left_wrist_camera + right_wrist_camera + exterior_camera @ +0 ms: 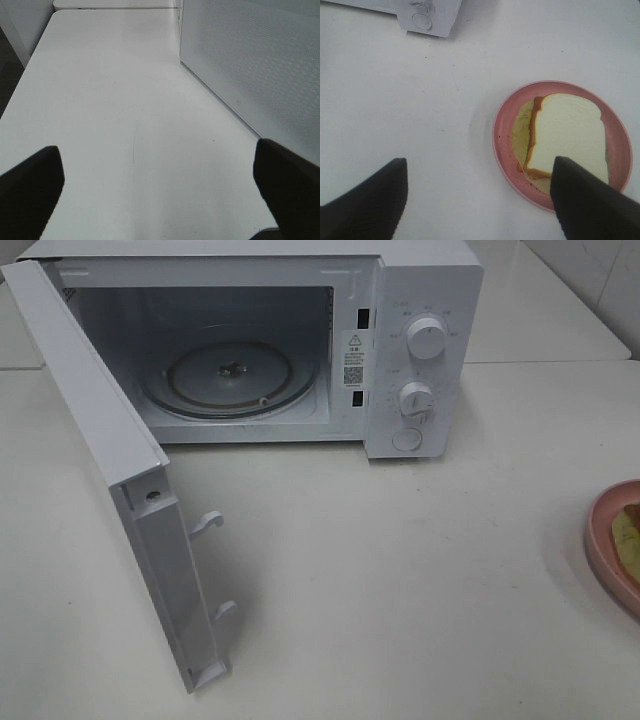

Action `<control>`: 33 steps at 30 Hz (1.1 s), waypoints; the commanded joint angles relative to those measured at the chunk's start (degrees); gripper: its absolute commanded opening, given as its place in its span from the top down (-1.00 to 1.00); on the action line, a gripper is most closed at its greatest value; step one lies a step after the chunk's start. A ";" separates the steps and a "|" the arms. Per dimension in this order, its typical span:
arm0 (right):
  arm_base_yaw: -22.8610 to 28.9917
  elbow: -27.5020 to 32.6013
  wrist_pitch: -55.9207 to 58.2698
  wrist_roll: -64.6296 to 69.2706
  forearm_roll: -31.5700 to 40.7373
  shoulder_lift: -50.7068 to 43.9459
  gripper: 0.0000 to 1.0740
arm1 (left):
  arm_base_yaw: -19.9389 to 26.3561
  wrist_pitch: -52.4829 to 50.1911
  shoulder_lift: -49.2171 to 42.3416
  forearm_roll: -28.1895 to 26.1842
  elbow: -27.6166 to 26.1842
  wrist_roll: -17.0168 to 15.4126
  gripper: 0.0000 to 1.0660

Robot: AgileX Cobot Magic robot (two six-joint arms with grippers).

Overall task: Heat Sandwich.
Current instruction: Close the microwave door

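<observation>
The microwave (300,340) stands with its door (110,470) swung open, so fetching comes next. The sandwich (565,135) lies on the pink plate (502,125) at the table's right edge. Both the right gripper (480,200) above it and the left gripper (160,185) by the door are wide open, empty; the right must descend and close on the bread.

Microwave (300,340) sits at the back of the bench (400,590), door (110,470) swung out left. Sandwich (565,135) on the plate (502,135), far right, well apart from it.

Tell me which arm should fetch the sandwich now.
Right. Its open tool hovers beside the sandwich on the pink plate. The left tool, also open, faces bare table beside the microwave door.
</observation>
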 commanded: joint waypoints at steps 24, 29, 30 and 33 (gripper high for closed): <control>-16.44 7.05 2.52 -6.42 5.61 -24.87 -0.42 | 0.11 -0.86 -0.92 -0.17 0.11 0.00 -0.83; -16.44 7.05 2.52 -6.42 5.61 -24.81 -0.42 | 0.11 -0.86 -0.80 -0.17 0.11 0.00 -0.83; -16.44 7.05 2.52 -6.42 5.61 -24.81 -0.42 | 0.11 -0.86 -0.80 -0.17 0.11 -0.06 -0.83; -16.44 7.05 2.52 -6.42 5.61 -24.81 -0.42 | 0.11 -0.86 -0.74 -0.17 0.11 -0.06 -0.83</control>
